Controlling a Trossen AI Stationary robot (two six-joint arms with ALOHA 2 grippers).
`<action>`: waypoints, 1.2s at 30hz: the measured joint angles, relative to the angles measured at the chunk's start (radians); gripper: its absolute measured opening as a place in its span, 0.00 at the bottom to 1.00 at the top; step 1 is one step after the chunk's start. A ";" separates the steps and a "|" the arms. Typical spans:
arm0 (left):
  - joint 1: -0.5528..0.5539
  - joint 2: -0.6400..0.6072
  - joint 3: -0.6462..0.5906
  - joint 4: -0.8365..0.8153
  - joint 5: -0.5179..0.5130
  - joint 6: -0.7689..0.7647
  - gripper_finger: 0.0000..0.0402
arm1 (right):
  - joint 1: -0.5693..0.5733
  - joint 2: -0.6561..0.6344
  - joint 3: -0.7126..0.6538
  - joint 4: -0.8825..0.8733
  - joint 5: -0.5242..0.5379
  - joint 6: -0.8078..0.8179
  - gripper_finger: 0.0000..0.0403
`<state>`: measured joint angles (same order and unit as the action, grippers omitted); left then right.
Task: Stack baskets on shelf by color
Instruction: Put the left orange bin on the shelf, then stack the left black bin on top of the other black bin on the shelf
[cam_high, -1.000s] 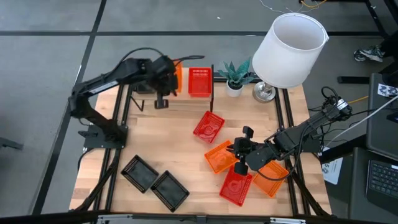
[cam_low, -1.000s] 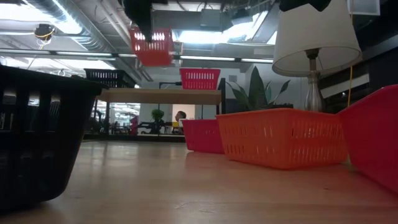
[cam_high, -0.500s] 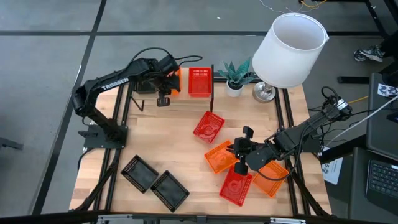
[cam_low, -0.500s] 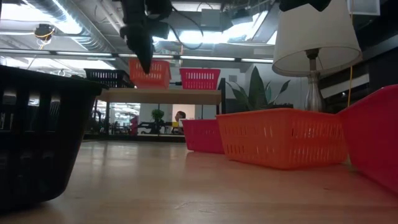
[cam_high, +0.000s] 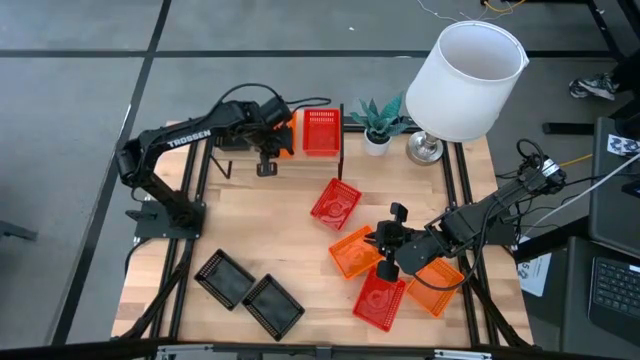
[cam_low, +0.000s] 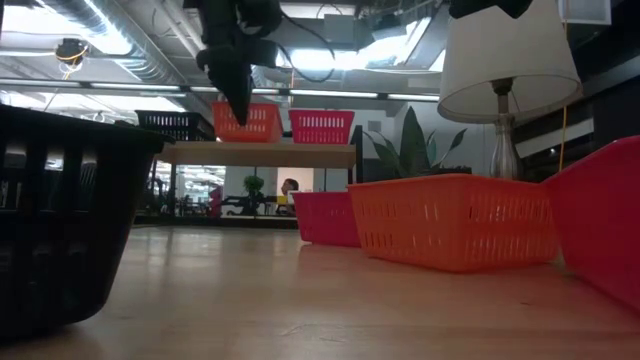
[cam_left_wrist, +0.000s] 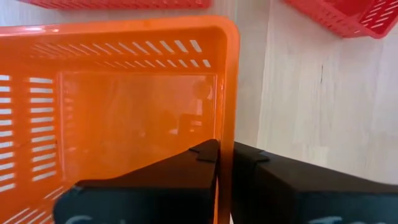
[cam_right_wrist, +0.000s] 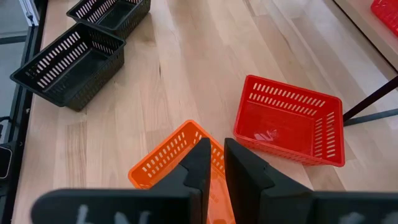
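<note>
One orange basket (cam_left_wrist: 124, 106) sits on the shelf (cam_low: 260, 153), just beside the red basket (cam_high: 320, 131) already there, with the left pincer (cam_high: 268, 140) clamped on its side wall, one finger inside and one outside. The basket stands upright, mouth up; its long axis seems to run parallel to the red one's, front to back. The right pincer (cam_high: 390, 250), fingers nearly together and holding nothing, hovers over the loose baskets on the worktop (cam_high: 270, 225), well apart from the shelf.

A white-shaded lamp (cam_high: 466, 80) stands beside a potted plant (cam_high: 377, 122).
</note>
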<state>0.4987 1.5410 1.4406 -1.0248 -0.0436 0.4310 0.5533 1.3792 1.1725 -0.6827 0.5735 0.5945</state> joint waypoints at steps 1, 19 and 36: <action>-0.002 0.000 0.000 0.000 -0.004 -0.001 0.03 | 0.000 0.000 0.000 0.000 0.000 0.000 0.11; -0.010 0.000 0.000 0.002 -0.096 -0.032 0.24 | 0.000 0.000 0.000 0.000 0.000 0.000 0.11; -0.098 -0.001 0.078 -0.064 -0.215 -0.072 0.32 | 0.000 0.000 -0.001 0.000 -0.002 0.000 0.11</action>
<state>0.4005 1.5398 1.5184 -1.0890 -0.2586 0.3586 0.5533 1.3792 1.1717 -0.6827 0.5713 0.5941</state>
